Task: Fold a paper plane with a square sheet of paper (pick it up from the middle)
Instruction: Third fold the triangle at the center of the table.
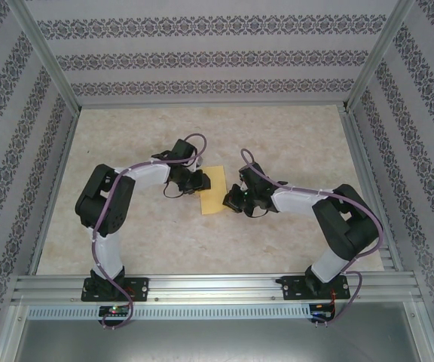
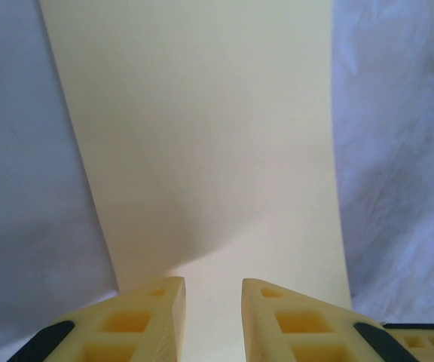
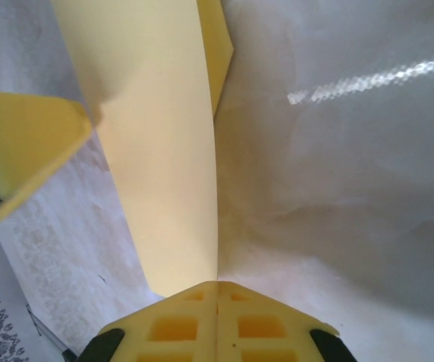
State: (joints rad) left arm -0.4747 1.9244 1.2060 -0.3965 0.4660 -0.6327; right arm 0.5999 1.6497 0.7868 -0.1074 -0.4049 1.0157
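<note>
Top external view: the yellow sheet of paper [image 1: 213, 192] lies on the tabletop [image 1: 292, 143] between the two hands. The left hand [image 1: 200, 181] sits at the sheet's far left edge. Its wrist view shows fingers [image 2: 149, 317] slightly parted above the sheet, gripping nothing. The right hand [image 1: 233, 199], at the sheet's near right edge, is closed tight, pinching a loose corner.
</note>
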